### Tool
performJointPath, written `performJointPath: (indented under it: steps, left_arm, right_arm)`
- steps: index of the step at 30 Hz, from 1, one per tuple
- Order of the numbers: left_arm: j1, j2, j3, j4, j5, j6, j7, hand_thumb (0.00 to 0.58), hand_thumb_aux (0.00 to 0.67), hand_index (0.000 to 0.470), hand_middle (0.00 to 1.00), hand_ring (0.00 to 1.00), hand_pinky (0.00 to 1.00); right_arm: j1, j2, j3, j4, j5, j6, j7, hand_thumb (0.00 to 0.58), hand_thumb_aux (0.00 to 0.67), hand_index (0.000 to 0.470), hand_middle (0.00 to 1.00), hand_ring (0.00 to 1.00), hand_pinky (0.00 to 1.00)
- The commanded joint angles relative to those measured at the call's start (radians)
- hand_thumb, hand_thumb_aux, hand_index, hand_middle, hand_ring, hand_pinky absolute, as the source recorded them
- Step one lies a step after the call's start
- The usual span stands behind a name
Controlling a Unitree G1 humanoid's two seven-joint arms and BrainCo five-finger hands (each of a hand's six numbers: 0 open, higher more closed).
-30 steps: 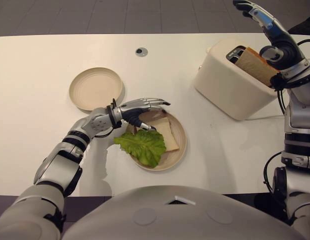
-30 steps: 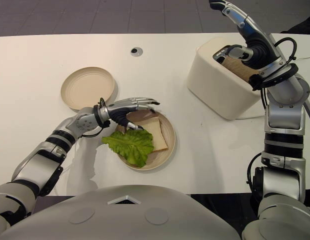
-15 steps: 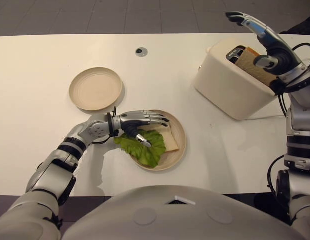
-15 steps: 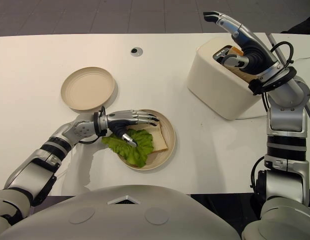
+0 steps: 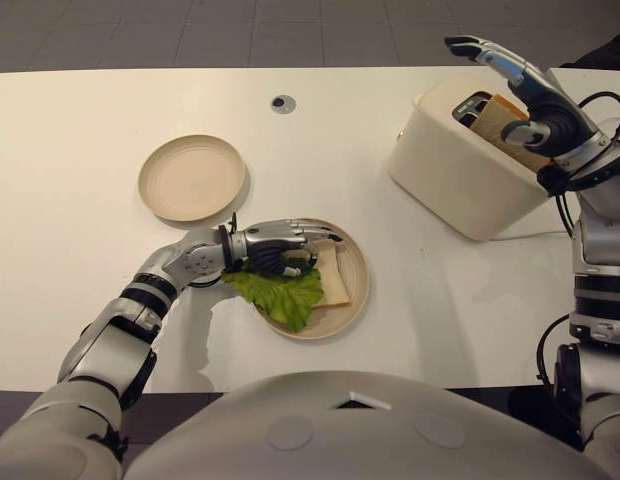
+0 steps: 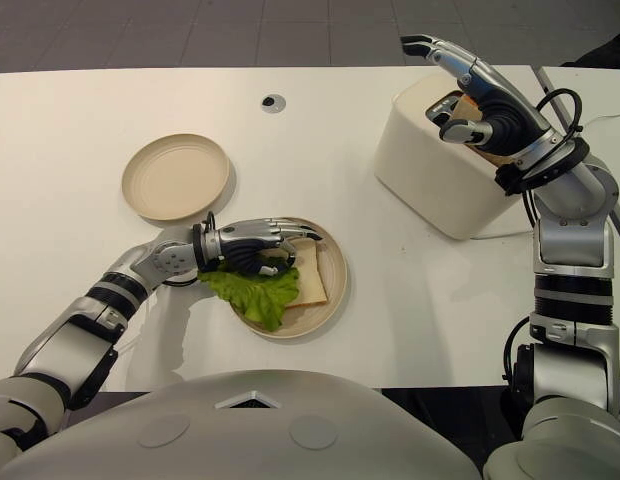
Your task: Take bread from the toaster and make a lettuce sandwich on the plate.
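On white counter (image 5: 80, 250): cream rounded toaster (image 5: 460, 175) at far right, brown bread slice (image 5: 505, 125) standing in its slot. right hand (image 5: 535, 95) just above slice, fingers spread, holding nothing. round beige plate (image 5: 356, 290) near centre carries green lettuce leaf (image 5: 287, 293) beside pale bread slice (image 5: 334, 280). left hand (image 5: 275, 246) fingers curled, gripping leaf's upper edge.

You have the cream toaster (image 5: 460, 165) at 2 o'clock from the plate (image 5: 357, 300), with one brown-crusted slice of bread (image 5: 505, 125) standing out of its slot. The round beige plate lies toward the table's 6 o'clock edge. On it a pale slice (image 5: 335, 282) lies flat toward 3 o'clock. The green lettuce leaf (image 5: 285, 293) covers the 9 o'clock side and spills over the rim, its upper edge bunched under the curled fingers of the left hand (image 5: 265, 245).
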State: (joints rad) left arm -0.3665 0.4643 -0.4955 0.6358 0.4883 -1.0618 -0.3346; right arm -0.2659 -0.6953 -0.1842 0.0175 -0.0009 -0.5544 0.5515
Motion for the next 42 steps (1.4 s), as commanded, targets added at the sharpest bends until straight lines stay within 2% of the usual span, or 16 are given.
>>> performJointPath:
  steps: [1, 12, 22, 23, 33, 36, 42]
  left_arm:
    - [-0.014, -0.002, 0.027, -0.037, -0.033, -0.022, 0.011, 0.58, 0.67, 0.47, 0.0, 0.0, 0.0]
    - [-0.07, -0.066, 0.041, 0.022, 0.095, -0.004, 0.16, 0.58, 0.67, 0.47, 0.0, 0.0, 0.0]
    - [-0.085, -0.118, 0.022, 0.07, 0.1, -0.039, 0.216, 0.58, 0.67, 0.47, 0.0, 0.0, 0.0]
    - [-0.085, -0.122, 0.022, 0.075, 0.101, -0.035, 0.218, 0.0, 0.0, 0.0, 0.0, 0.0, 0.0]
    - [-0.093, -0.116, 0.038, 0.088, 0.099, -0.015, 0.238, 0.0, 0.0, 0.0, 0.0, 0.0, 0.0]
    - [-0.1, -0.102, 0.054, 0.085, 0.089, -0.016, 0.246, 0.0, 0.0, 0.0, 0.0, 0.0, 0.0]
    - [-0.109, -0.081, 0.077, 0.08, 0.076, -0.014, 0.251, 0.0, 0.0, 0.0, 0.0, 0.0, 0.0]
  right_arm:
    - [0.002, -0.015, 0.011, -0.011, 0.003, 0.003, 0.009, 0.0, 0.0, 0.0, 0.0, 0.0, 0.0]
    - [0.015, -0.016, 0.042, -0.02, -0.009, 0.002, 0.022, 0.0, 0.0, 0.0, 0.0, 0.0, 0.0]
    - [0.024, -0.017, 0.034, 0.011, -0.041, -0.022, 0.001, 0.0, 0.0, 0.0, 0.0, 0.0, 0.0]
    - [0.02, -0.018, 0.031, 0.022, -0.051, -0.025, -0.008, 0.0, 0.0, 0.0, 0.0, 0.0, 0.0]
    - [-0.041, -0.055, -0.028, 0.098, -0.179, -0.017, -0.161, 0.0, 0.0, 0.0, 0.0, 0.0, 0.0]
    - [-0.045, -0.116, -0.082, 0.115, -0.319, 0.021, -0.27, 0.0, 0.0, 0.0, 0.0, 0.0, 0.0]
    - [0.075, -0.261, -0.047, 0.185, -0.525, 0.132, -0.266, 0.0, 0.0, 0.0, 0.0, 0.0, 0.0]
